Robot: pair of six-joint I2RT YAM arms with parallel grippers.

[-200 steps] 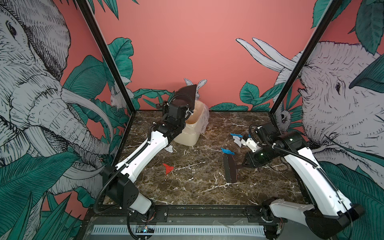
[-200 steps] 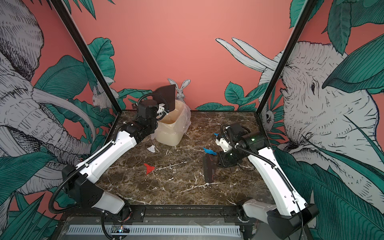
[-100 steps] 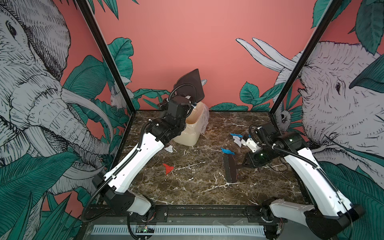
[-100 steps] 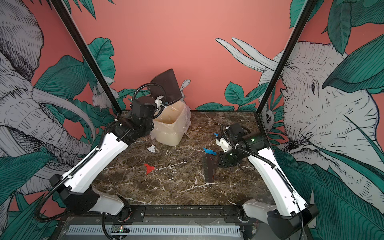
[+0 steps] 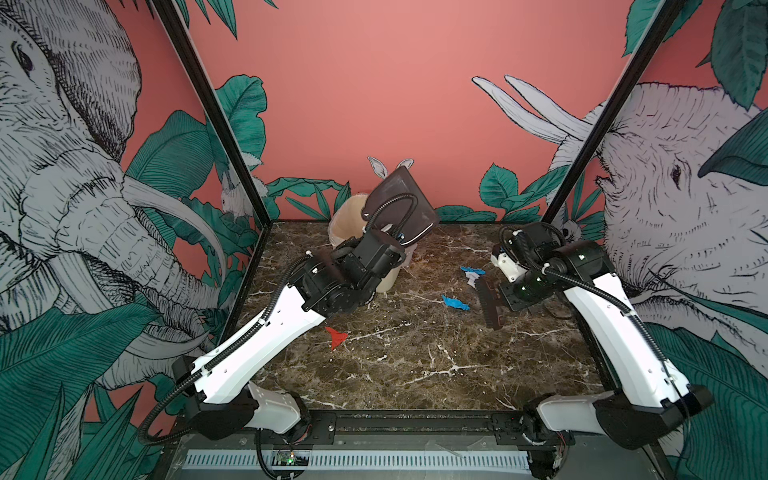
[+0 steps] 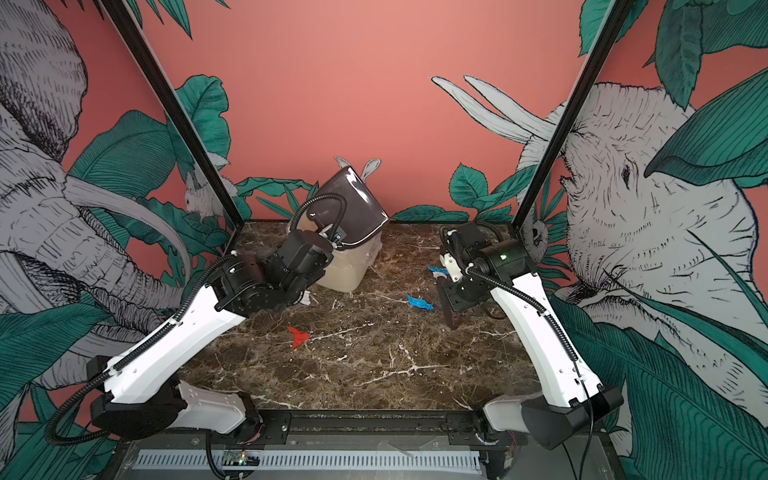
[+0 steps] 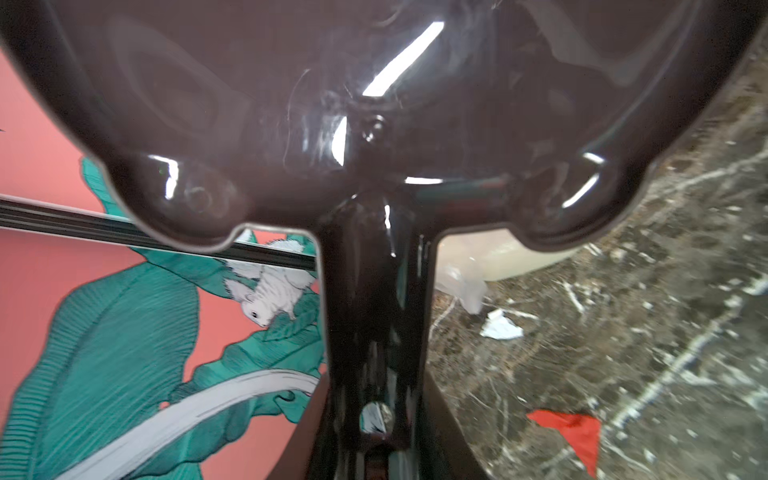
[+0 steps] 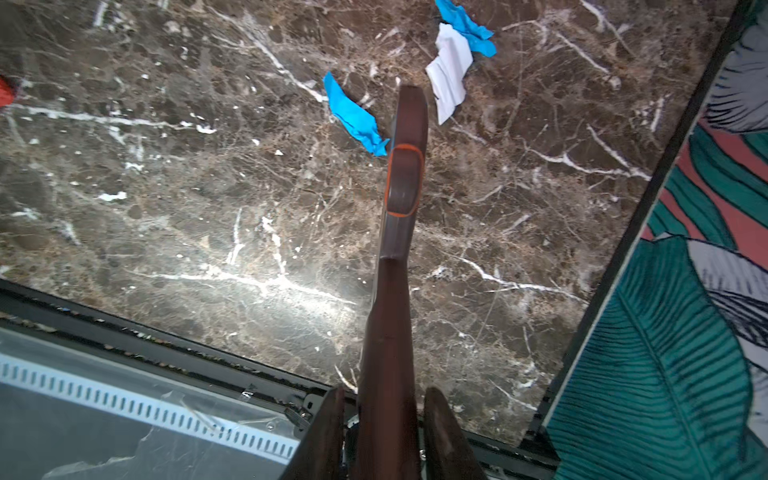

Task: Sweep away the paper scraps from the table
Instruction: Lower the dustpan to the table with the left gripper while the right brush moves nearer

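Likely dumping step: my left end effector (image 5: 391, 236) clamps the dustpan (image 5: 402, 198) over the bin (image 5: 344, 219), right end effector (image 8: 384, 411) clamps the brush (image 5: 490, 302); next, I lower it beside paper scraps (image 5: 456, 302) right of the bin

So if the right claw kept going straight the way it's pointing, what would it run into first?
Probably the table: the right claw seems to point steeply down, and the brush it grips leads. The blue scrap lies just beside that line, though depth is unclear.

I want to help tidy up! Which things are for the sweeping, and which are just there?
For the job: red scrap, blue scraps, white scraps, brush, dustpan, bin, table.
Just there: elephant wall pictures, black frame posts.
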